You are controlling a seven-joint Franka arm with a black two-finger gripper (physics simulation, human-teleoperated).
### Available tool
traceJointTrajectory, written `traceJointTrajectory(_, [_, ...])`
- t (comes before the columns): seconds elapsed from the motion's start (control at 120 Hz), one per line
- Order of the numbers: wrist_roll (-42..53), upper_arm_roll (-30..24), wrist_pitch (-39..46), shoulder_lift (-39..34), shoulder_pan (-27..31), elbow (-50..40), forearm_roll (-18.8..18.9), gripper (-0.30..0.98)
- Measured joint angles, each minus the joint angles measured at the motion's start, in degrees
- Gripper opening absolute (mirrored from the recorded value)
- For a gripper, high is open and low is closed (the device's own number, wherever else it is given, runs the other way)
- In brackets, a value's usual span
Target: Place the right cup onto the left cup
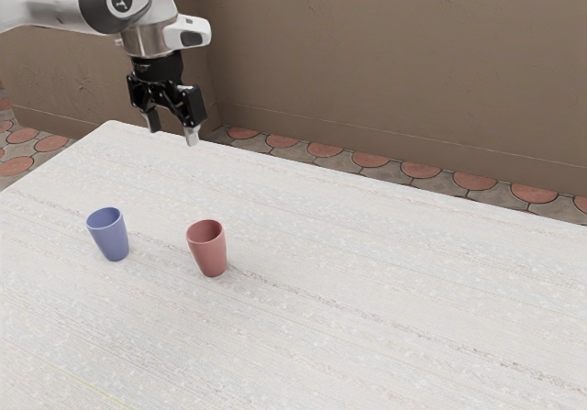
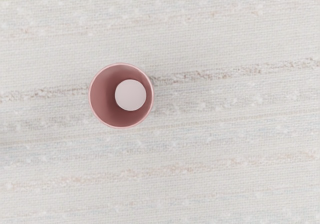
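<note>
High above the table, my gripper point(image 1: 171, 132) stands open with nothing between its fingers, in the upper left of the exterior view. Two upright cups stand apart below it, nearer the camera. The blue cup point(image 1: 111, 238) is toward the exterior view's left, and the red cup point(image 1: 210, 252) is to its right. Seen from above in the wrist view, the red cup point(image 2: 102, 96) shows its open mouth and pale inner bottom.
The white, faintly striped table point(image 1: 367, 282) extends to the exterior view's right beyond the cups. A brown wall point(image 1: 394, 61) rises behind it, over a floor of red and grey tiles point(image 1: 371, 160).
</note>
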Motion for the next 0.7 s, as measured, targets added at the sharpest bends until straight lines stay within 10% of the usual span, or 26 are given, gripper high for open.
traceJointTrajectory(0.7, [0.27, 0.51, 8.04, 5.48, -0.30, -8.03, -1.90, 0.67])
